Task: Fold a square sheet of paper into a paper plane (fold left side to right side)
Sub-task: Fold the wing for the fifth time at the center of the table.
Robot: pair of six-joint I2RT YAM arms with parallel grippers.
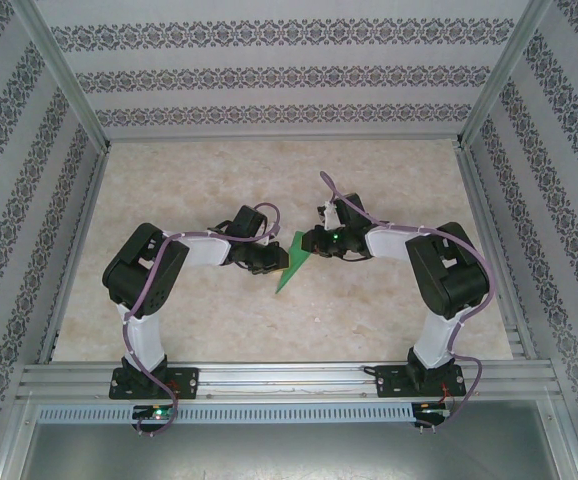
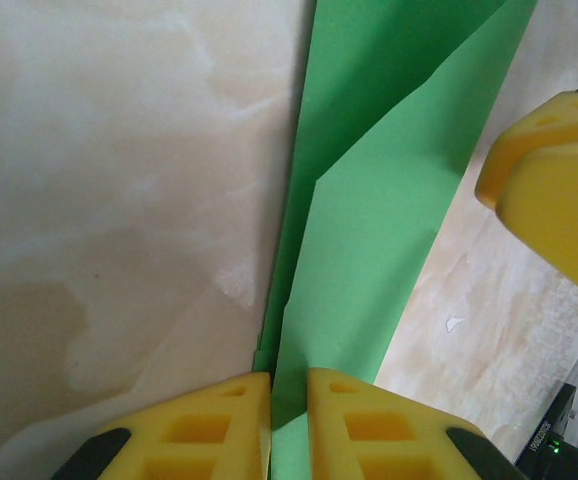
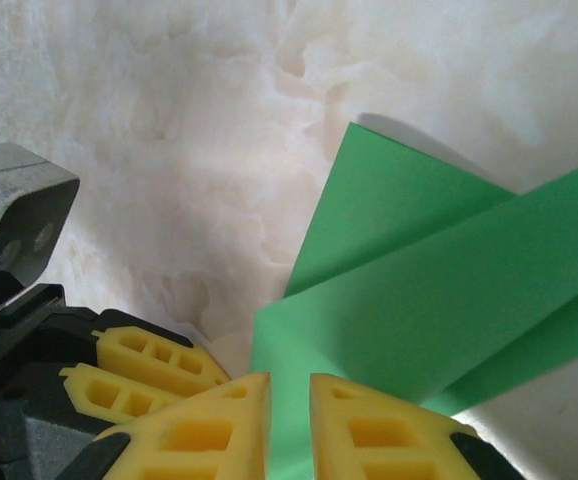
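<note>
The square sheet of paper [image 1: 292, 265], folded to a narrow point, is over the middle of the desk [image 1: 219, 190] between both arms. The left pincer [image 2: 289, 388] clenches one end of it, and the right pincer [image 3: 289, 388] is part open at the paper.

Pale marbled table [image 1: 269, 330]; small white fleck [image 2: 454, 323].
</note>
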